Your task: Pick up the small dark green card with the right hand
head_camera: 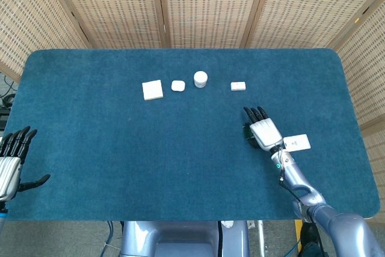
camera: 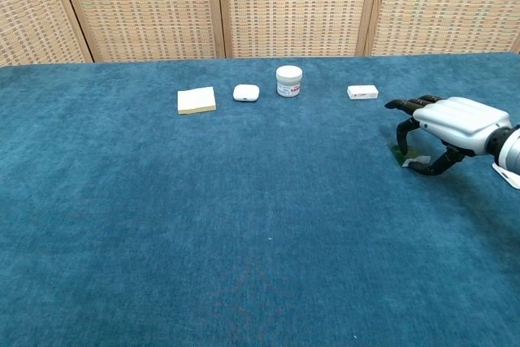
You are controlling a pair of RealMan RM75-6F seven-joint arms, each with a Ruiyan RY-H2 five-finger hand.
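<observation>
The small dark green card (camera: 400, 154) lies on the blue table cloth at the right, mostly covered by my right hand (camera: 445, 129). In the head view only a dark sliver of the card (head_camera: 246, 130) shows at the left edge of that hand (head_camera: 264, 132). The hand arches over the card, its black index fingertip coming down on the far edge and the thumb (camera: 431, 168) curling in low at the near side. The card still rests on the cloth. My left hand (head_camera: 12, 162) hangs off the table's left edge, fingers spread, holding nothing.
A white card (head_camera: 296, 142) lies just right of my right hand. Along the back stand a pale notepad (head_camera: 152, 89), a white earbud case (head_camera: 178, 85), a white jar (head_camera: 200, 79) and a small white box (head_camera: 238, 86).
</observation>
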